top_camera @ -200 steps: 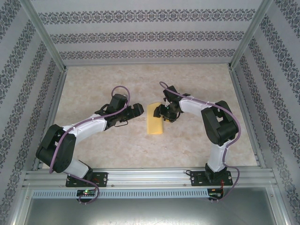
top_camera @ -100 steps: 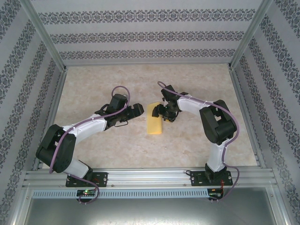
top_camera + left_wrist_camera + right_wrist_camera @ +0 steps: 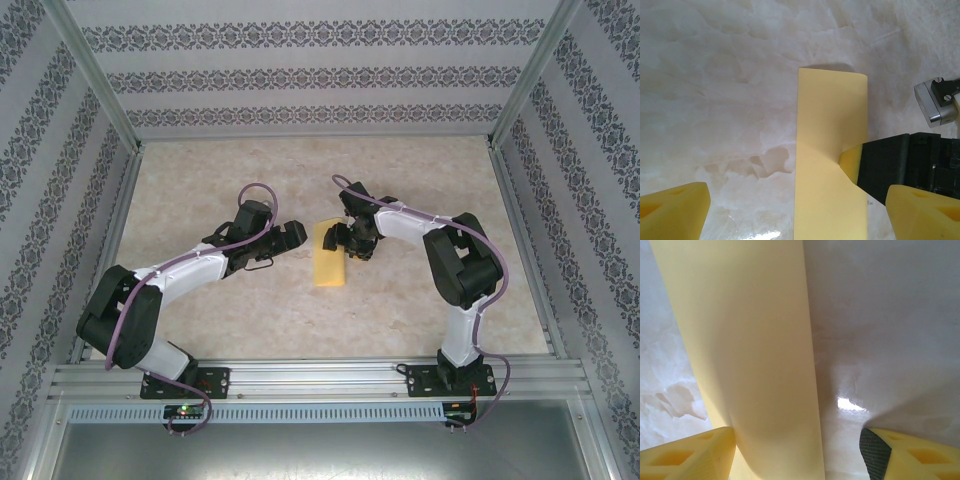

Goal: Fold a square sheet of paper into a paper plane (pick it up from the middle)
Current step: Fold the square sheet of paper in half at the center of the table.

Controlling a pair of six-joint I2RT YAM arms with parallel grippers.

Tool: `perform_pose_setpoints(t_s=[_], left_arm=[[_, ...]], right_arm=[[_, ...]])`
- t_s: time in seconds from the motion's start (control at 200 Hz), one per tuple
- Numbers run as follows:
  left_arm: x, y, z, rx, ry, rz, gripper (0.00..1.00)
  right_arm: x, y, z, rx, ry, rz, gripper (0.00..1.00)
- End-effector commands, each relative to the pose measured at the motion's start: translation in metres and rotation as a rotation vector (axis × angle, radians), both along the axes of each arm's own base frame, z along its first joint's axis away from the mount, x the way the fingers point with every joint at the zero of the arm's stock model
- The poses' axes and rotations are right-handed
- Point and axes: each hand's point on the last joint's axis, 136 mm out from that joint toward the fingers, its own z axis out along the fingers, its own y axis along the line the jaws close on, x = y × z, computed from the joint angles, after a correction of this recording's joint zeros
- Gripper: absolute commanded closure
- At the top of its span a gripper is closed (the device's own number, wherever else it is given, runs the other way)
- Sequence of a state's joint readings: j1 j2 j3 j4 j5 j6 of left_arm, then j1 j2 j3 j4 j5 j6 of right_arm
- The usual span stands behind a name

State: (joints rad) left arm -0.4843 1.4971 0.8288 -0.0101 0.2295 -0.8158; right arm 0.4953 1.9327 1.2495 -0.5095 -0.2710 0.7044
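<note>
The paper lies mid-frame on the bench, doubled into a narrow strip, so the work seems to be at the first lengthwise fold. The right gripper is spread at the strip's right edge, one fingertip touching it; the left gripper hangs spread just left. Next, one gripper probably has to pin the strip while the other flattens the crease.

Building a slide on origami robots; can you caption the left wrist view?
Folded yellow paper sheet on a marble-look table, the right tool touching its edge.
</note>
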Motion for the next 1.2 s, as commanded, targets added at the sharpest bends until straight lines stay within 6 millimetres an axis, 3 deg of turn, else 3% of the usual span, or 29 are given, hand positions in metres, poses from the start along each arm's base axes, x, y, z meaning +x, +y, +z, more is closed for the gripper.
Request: perform_pose_setpoints(t_s=[0.0, 0.21, 0.834, 0.954, 1.119, 1.154, 1.179, 1.199], left_arm=[[0.0, -0.005, 0.003, -0.016, -0.016, -0.018, 0.13], [0.0, -0.005, 0.002, -0.019, -0.008, -0.009, 0.13], [0.0, -0.004, -0.001, -0.014, -0.001, -0.001, 0.13], [0.0, -0.004, -0.001, -0.015, -0.001, -0.004, 0.17], [0.003, -0.014, -0.004, -0.046, 0.014, -0.033, 0.53], [0.003, -0.017, -0.006, -0.054, 0.025, -0.041, 0.69], [0.004, -0.018, -0.009, -0.055, 0.042, -0.038, 0.88], [0.004, -0.018, -0.012, -0.052, 0.059, -0.032, 0.97]], right_arm=[[-0.017, -0.022, -0.031, -0.129, 0.082, -0.023, 0.31], [-0.017, -0.019, -0.034, -0.095, 0.074, -0.038, 0.34], [-0.02, -0.025, -0.04, -0.148, 0.093, -0.028, 0.31], [-0.02, -0.026, -0.04, -0.153, 0.093, -0.027, 0.31], [-0.021, -0.026, -0.041, -0.156, 0.094, -0.027, 0.32], [-0.021, -0.026, -0.041, -0.156, 0.094, -0.027, 0.31], [-0.021, -0.026, -0.041, -0.155, 0.094, -0.026, 0.31], [-0.021, -0.026, -0.041, -0.156, 0.095, -0.026, 0.32]])
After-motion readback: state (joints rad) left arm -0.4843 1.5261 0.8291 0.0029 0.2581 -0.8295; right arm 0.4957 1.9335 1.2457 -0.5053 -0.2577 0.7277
